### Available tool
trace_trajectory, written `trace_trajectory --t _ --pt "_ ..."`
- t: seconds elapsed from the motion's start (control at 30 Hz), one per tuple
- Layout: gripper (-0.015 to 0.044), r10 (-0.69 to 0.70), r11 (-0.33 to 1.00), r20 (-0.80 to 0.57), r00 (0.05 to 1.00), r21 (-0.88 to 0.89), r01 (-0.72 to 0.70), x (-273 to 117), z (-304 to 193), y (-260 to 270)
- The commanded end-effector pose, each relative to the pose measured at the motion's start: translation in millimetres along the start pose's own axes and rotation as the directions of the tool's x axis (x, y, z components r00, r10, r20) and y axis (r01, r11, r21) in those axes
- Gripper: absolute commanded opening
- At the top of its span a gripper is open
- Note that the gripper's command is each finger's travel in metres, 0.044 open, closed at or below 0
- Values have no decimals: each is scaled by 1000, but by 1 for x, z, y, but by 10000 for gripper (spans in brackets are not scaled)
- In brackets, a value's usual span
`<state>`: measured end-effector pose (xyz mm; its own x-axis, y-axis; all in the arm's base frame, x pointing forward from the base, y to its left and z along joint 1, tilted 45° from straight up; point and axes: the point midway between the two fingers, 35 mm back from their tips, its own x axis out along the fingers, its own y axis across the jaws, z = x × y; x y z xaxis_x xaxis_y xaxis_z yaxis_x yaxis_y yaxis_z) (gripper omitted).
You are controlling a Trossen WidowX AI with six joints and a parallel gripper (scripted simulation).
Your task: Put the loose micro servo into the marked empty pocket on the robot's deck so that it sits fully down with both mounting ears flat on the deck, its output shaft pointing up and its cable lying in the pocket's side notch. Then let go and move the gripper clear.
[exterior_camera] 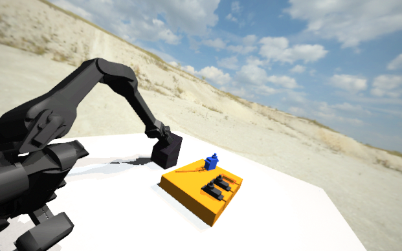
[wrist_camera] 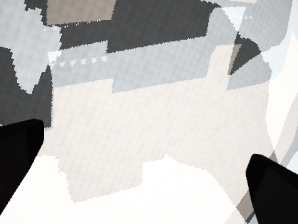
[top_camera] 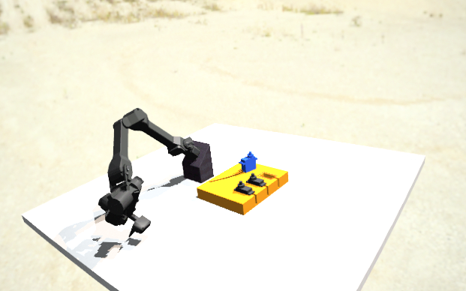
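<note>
The loose blue micro servo (top_camera: 248, 162) (exterior_camera: 212, 162) stands upright on the back corner of the orange deck (top_camera: 220, 193) (exterior_camera: 183, 189), outside any pocket. Its thin cable (top_camera: 225, 175) (exterior_camera: 188, 170) trails across the deck top. The marked empty pocket (top_camera: 269, 175) (exterior_camera: 229, 177), outlined in red, lies at the deck's far end beside two black servos (top_camera: 257, 181) (top_camera: 245, 188) (exterior_camera: 222, 183) (exterior_camera: 212, 191) seated in their pockets. My gripper (top_camera: 133, 222) (exterior_camera: 78, 189) (wrist_camera: 147, 148) is open and empty. It hangs low over the white table's front left part, far from the deck and pointing down at the table.
The arm's dark base block (top_camera: 199, 163) (exterior_camera: 166, 152) stands just behind the deck. The white table (top_camera: 312, 225) (exterior_camera: 123, 210) ends close to the gripper on the left and front. Grey shadow patches lie on the table under the gripper.
</note>
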<state>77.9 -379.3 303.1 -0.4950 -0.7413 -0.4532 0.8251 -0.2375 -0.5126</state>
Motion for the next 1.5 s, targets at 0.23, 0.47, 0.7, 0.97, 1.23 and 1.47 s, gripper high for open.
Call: trace_trajectory --t 0.23,0.47,0.7,0.97,1.23,1.47 --pt "440 122 992 8 993 30 -122 -25 -15 58" --pt "440 293 951 -22 956 112 -289 -74 -59 144" --pt "440 423 897 -74 903 180 -405 -136 -128 212" --pt "440 496 857 -151 855 242 -455 -200 -222 250" --pt "440 511 835 -193 838 345 -430 -251 -326 249" --pt "440 502 814 -179 846 428 -392 -273 -402 226"
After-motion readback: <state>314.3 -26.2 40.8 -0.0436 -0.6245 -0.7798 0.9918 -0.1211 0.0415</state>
